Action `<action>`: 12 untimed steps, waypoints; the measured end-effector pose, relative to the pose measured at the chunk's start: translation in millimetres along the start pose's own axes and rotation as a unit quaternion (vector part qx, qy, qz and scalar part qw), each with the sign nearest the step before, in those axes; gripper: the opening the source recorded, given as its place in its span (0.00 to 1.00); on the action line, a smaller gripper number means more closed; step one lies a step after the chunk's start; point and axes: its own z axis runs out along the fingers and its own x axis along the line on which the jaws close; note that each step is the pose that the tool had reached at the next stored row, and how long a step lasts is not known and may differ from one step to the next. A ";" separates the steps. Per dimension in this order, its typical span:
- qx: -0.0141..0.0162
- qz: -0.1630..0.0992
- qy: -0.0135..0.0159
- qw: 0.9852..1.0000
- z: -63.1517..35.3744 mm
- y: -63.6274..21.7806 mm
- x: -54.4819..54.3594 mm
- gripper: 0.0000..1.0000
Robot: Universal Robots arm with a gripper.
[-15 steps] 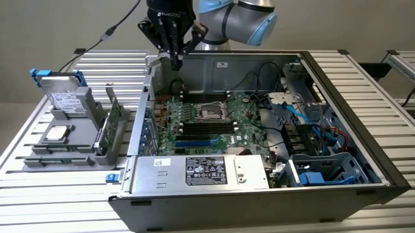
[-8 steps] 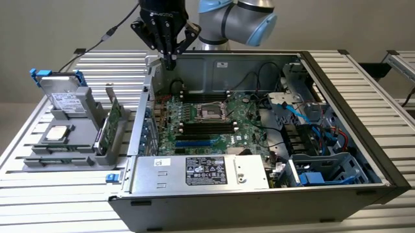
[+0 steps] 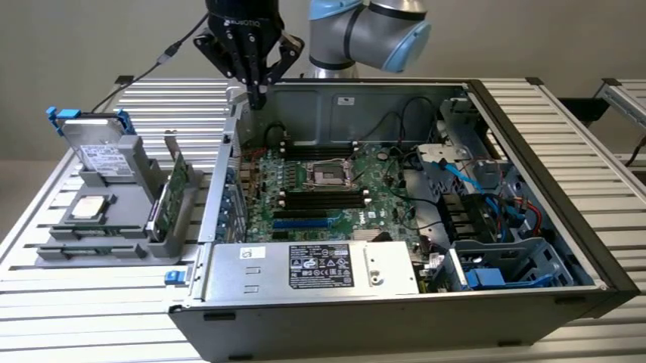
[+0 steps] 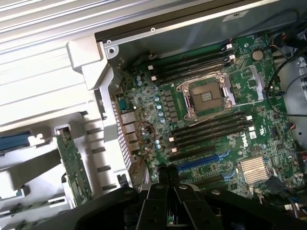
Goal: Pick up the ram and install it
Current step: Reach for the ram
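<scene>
My gripper [image 3: 259,94] hangs shut, with nothing between its fingertips, over the back corner of the open computer case [image 3: 525,227] on the exterior view's left. In the wrist view the gripper [image 4: 168,173] sits above the motherboard [image 4: 144,103] edge near the rear ports. Black memory slots [image 3: 323,198] lie on both sides of the CPU socket [image 3: 327,175], and the wrist view shows the same slots [image 4: 211,127]. The ram [image 3: 89,249] looks like a thin green stick lying in the front of the grey holder [image 3: 60,258], far from the gripper.
The holder also carries a hard drive [image 3: 96,147], a CPU [image 3: 89,206] and an upright green expansion card [image 3: 178,181]. Inside the case are the power supply [image 3: 313,268], blue cables [image 3: 459,174] and drive bays [image 3: 504,257]. The case stands on a ribbed metal table [image 3: 91,325].
</scene>
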 end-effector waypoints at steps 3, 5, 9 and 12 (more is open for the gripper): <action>0.000 -0.009 0.000 1.000 0.0 -1.0 3.8 0.10; 0.000 -0.014 0.001 1.000 0.0 -1.8 6.7 0.10; 0.000 -0.022 0.001 1.000 -0.2 -3.7 15.0 0.10; 0.000 -0.024 0.001 1.000 -0.3 -5.5 23.4 0.10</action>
